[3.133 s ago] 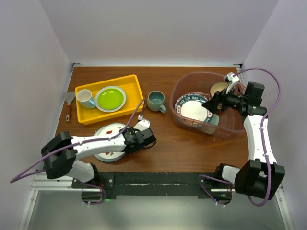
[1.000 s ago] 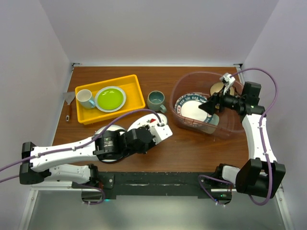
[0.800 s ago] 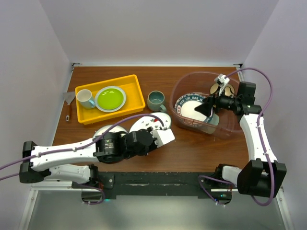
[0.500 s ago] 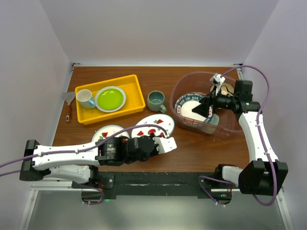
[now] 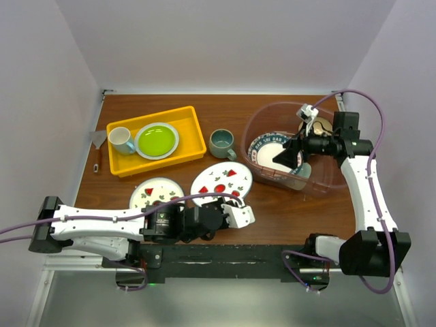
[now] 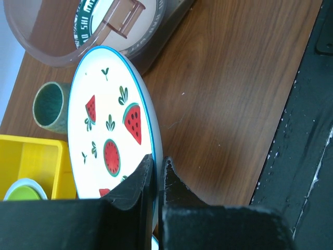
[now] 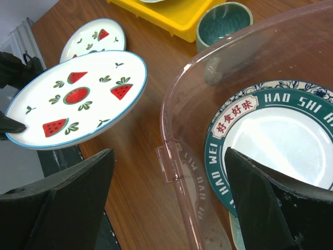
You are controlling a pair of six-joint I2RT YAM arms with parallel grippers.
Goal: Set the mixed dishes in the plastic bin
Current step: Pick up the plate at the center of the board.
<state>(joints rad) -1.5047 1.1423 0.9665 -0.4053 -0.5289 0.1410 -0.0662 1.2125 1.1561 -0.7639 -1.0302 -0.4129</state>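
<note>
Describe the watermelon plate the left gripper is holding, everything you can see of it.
The plate is round, white and glossy, like glazed ceramic, with a thin blue rim and red watermelon slices with green sprigs. The left gripper is shut on its near edge. It looks lifted off the table, nearly level, between the bin and a matching plate lying flat. Nothing else touches it.
</note>
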